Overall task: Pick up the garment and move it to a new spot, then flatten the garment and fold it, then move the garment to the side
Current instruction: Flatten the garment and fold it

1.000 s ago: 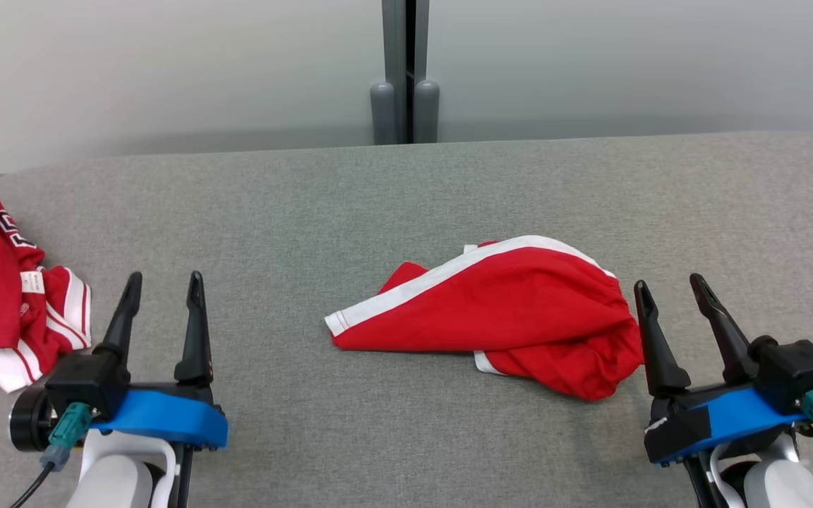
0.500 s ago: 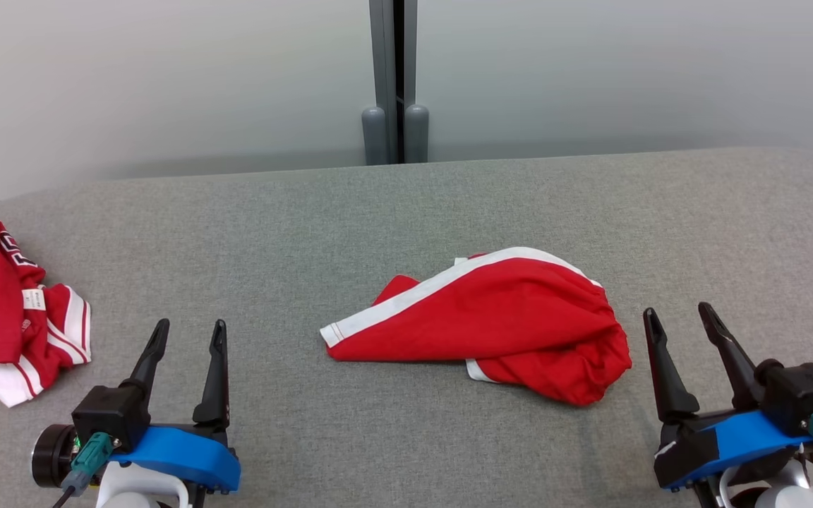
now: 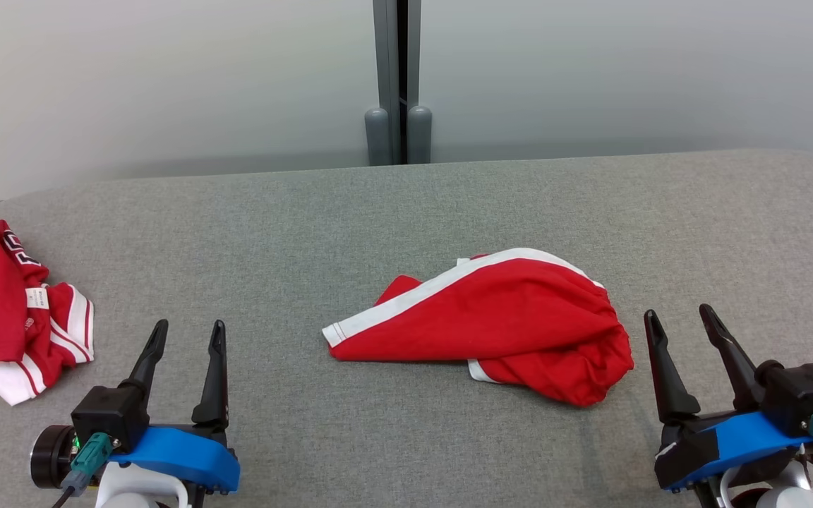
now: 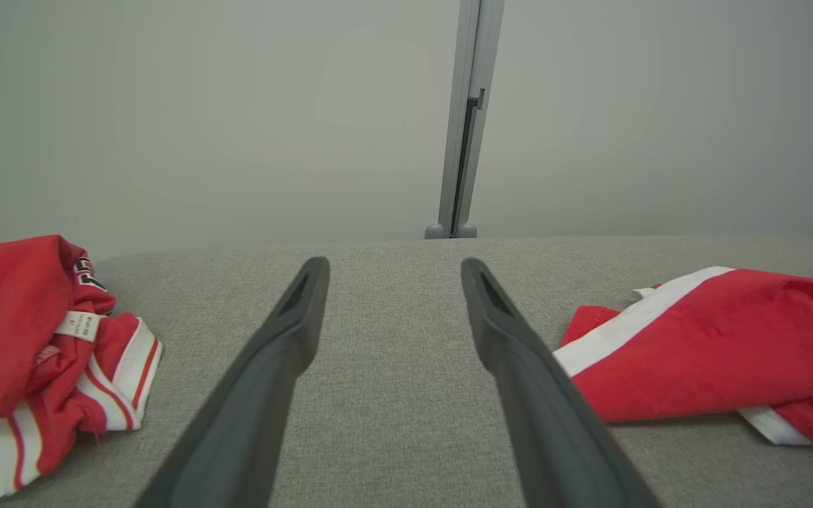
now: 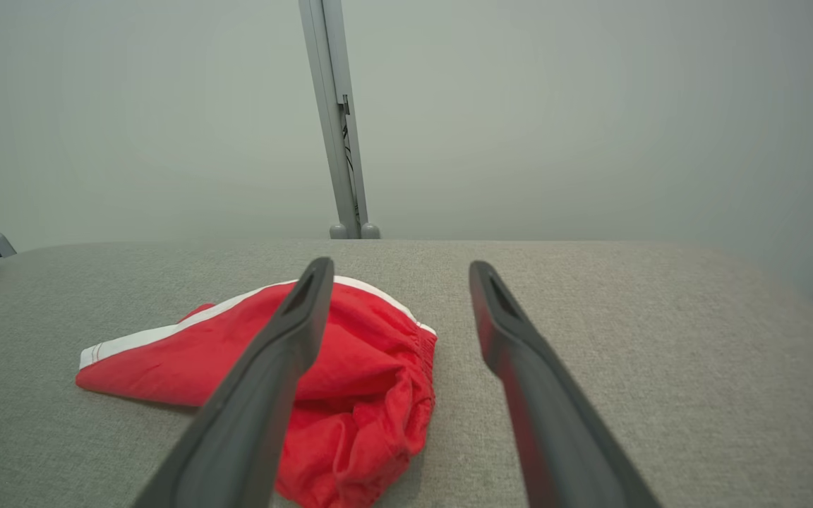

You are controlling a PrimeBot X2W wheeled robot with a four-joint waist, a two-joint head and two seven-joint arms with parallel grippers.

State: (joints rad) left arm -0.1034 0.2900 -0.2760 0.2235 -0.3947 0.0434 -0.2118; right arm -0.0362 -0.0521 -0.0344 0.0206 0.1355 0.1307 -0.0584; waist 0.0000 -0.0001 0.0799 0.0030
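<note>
The garment (image 3: 491, 324) is a crumpled red piece with a white stripe, lying mid-table; it also shows at the right of the left wrist view (image 4: 724, 346) and at the left of the right wrist view (image 5: 350, 367). My left gripper (image 3: 188, 326) stands open near the front left, well left of the garment, with nothing between its fingers (image 4: 286, 339). My right gripper (image 3: 680, 312) stands open just right of the garment's bunched end, apart from it, its fingers (image 5: 512, 339) empty.
A second red and white garment (image 3: 4, 310) lies bunched at the table's far left edge, also in the left wrist view (image 4: 32, 353). The grey fabric table (image 3: 406, 204) ends at a pale wall with a grey post (image 3: 398, 77).
The head camera has tilted, so the whole picture sits lower than a second ago. Both grippers show a little lower and stay open. The garment lies as before.
</note>
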